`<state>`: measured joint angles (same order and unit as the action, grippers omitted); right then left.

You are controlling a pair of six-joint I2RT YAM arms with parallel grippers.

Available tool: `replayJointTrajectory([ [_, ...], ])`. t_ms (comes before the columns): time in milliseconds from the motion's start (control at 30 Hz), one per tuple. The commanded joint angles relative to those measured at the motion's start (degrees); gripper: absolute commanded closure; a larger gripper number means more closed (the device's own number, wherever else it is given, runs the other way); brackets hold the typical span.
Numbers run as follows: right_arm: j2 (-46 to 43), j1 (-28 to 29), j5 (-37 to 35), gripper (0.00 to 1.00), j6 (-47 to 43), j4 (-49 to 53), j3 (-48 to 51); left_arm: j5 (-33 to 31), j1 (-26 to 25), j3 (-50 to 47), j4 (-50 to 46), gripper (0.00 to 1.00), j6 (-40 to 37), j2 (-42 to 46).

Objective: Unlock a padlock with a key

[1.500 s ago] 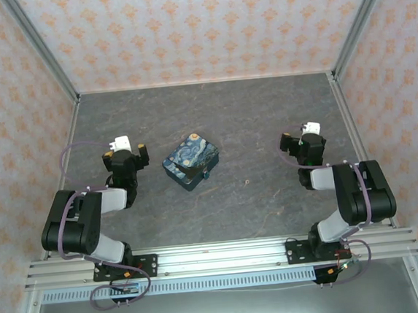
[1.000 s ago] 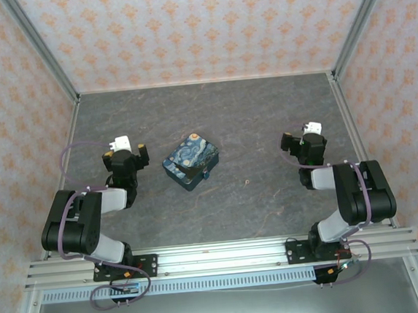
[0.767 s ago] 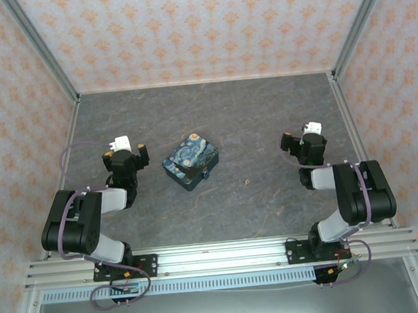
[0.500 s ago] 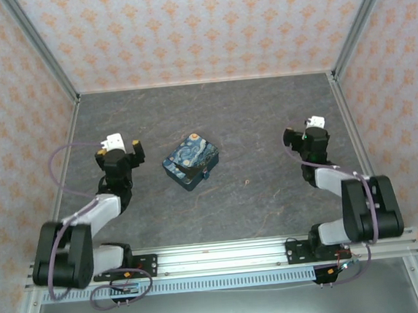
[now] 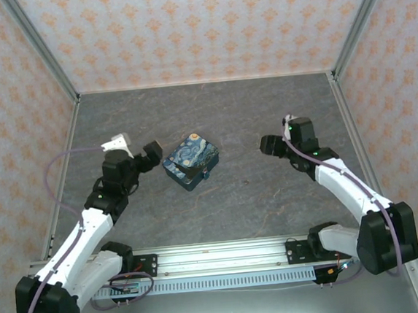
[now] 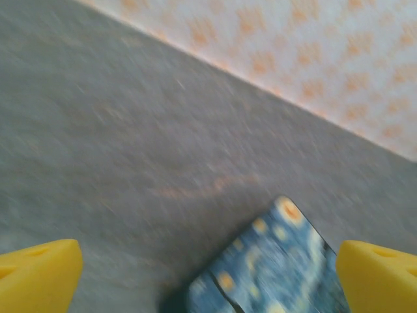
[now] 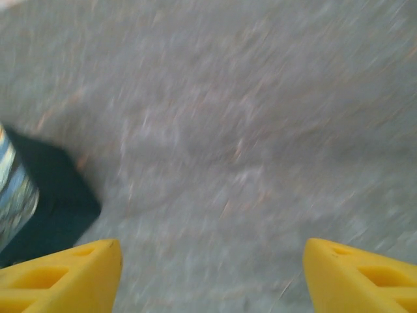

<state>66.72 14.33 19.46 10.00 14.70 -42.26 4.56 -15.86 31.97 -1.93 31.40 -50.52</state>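
The padlock (image 5: 205, 176) is made out in the top view as a tiny dark teal piece at the lower right edge of the painted tin (image 5: 190, 157), a little left of the frame's centre; whether it touches the tin cannot be told at this size. The left gripper (image 5: 150, 155) is held just left of the tin, pointed toward it, with its jaws spread wide and nothing gripped. In the blurred left wrist view its yellow fingertips (image 6: 39, 277) are seen at the two lower corners, and a corner of the blue-and-yellow tin is framed between them at the bottom edge, nearer the right fingertip. The right gripper (image 5: 269, 145) is placed right of centre in the top view, well apart from the tin and turned toward it. Its jaws are also parted and nothing is clamped. In the right wrist view its yellow fingers (image 7: 361, 277) are set at the lower corners with bare grey surface between them. A dark shape (image 7: 52, 189) lies at the left edge beside a sliver of the tin, and it is too blurred to be named. The grey stone-patterned table (image 5: 220, 111) is enclosed by walls (image 5: 197, 26) papered in an orange motif, and both arm bases are bolted to the aluminium rail (image 5: 218, 257) along the bottom of the frame.
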Motion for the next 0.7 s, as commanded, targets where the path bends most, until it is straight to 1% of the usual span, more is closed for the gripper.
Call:
replayJointTrajectory([
  [0,2.26,4.38,4.24,0.28,-0.16,12.74,-2.49,4.59,-3.83,-2.97,-2.22,0.00,10.16,0.70],
  [100,6.27,9.02,1.71,0.31,-2.20,17.70,-5.65,4.84,-7.69,-5.29,1.82,0.00,14.33,-0.33],
  [267,14.78,15.39,-4.61,0.39,-4.17,23.47,-11.87,2.33,-12.73,-5.01,2.61,0.00,14.92,-3.20],
  [367,20.73,18.57,-8.05,0.43,-5.24,26.44,-16.06,1.96,-13.56,-4.71,2.96,0.00,15.15,-4.56],
  [467,26.48,21.55,-11.88,0.46,-6.08,29.69,-20.27,1.53,-13.86,-4.72,3.05,0.00,15.40,-4.85],
  [667,35.04,25.07,-16.49,0.50,-7.44,34.23,-26.44,0.22,-13.94,-4.94,1.28,0.00,15.16,-2.91],
])
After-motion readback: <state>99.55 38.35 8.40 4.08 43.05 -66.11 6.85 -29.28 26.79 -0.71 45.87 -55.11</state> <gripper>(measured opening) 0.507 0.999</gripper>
